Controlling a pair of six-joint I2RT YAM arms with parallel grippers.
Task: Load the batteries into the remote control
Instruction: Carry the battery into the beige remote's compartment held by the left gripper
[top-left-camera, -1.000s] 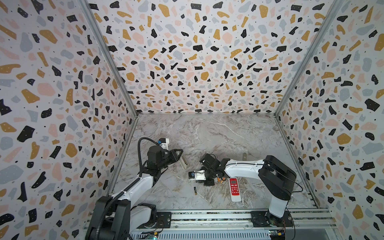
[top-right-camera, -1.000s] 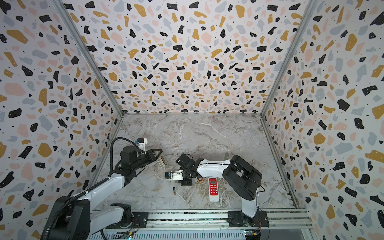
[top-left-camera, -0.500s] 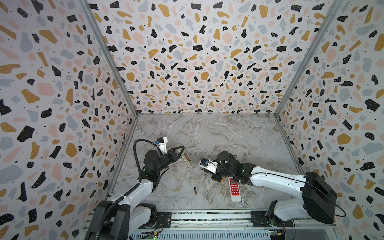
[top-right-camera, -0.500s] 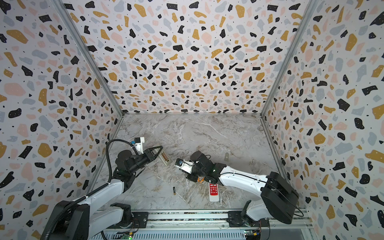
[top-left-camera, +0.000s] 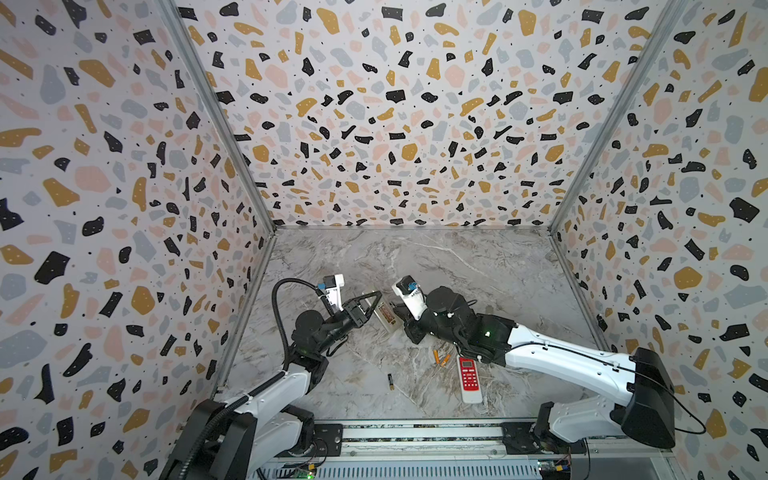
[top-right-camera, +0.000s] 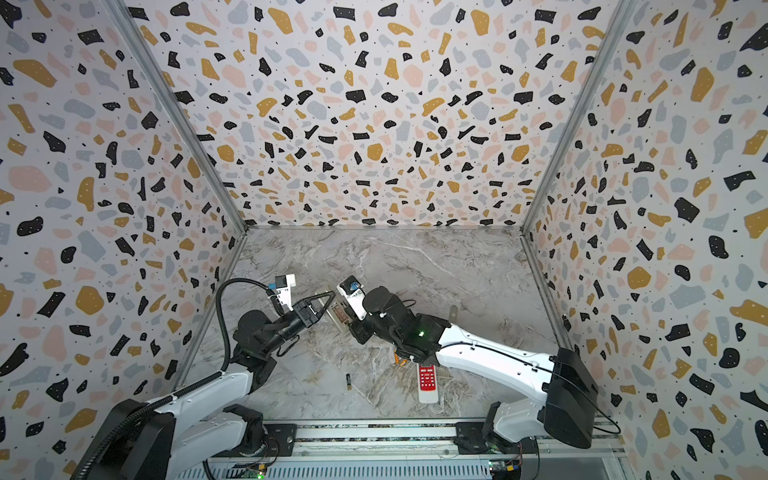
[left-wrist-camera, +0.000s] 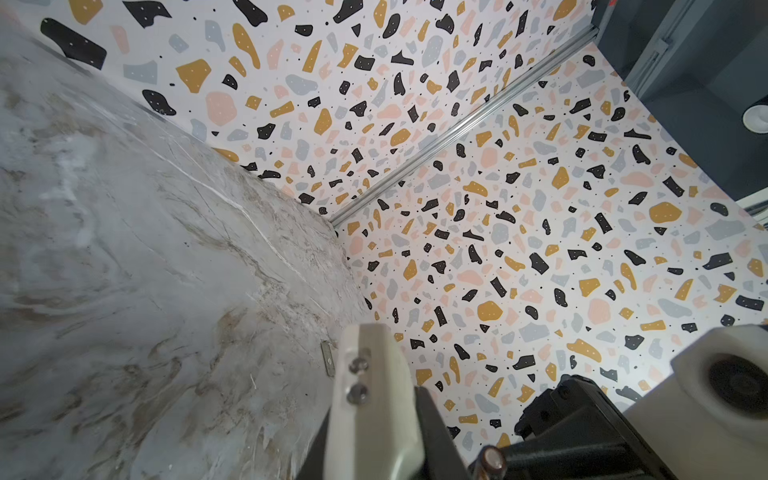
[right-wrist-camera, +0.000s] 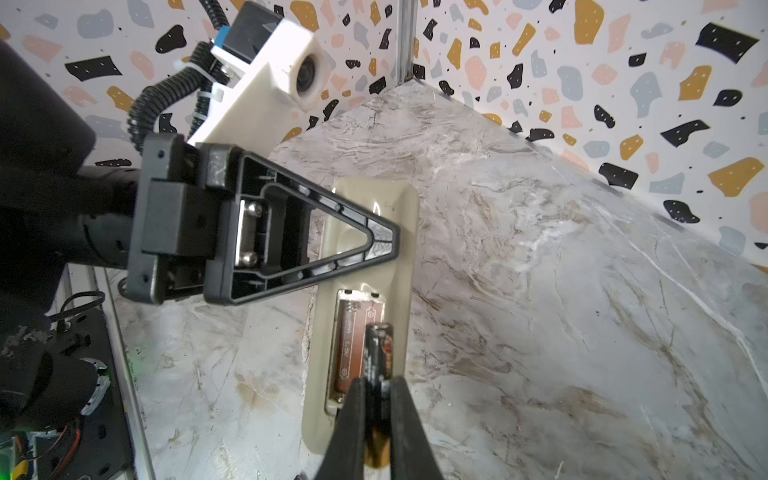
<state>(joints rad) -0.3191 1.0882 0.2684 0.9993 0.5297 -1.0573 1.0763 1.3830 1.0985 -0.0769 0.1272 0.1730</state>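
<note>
**Speckled walls, marble bench, cream and red remotes**

The walls (top-left-camera: 395, 124) are white, strewn with black, ochre, pink and grey blotches and fine black dots. The bench (top-left-camera: 478, 270) is grey-white marble with brown veining. The left arm (top-left-camera: 274, 388) and right arm (top-left-camera: 561, 361) are white with black joints. The left tool (right-wrist-camera: 388, 245) and right tool (right-wrist-camera: 376, 399) are black. The camera mount (right-wrist-camera: 266, 70) is cream with a blue plug. The cream remote (right-wrist-camera: 370, 224) has a coppery-brown bay. The held battery (right-wrist-camera: 379, 349) is black with orange-gold print. Nearer lie a red remote (top-left-camera: 469, 376) edged in white, two orange batteries (top-left-camera: 436, 356) and a black battery (top-left-camera: 390, 380) with a gold end.
</note>
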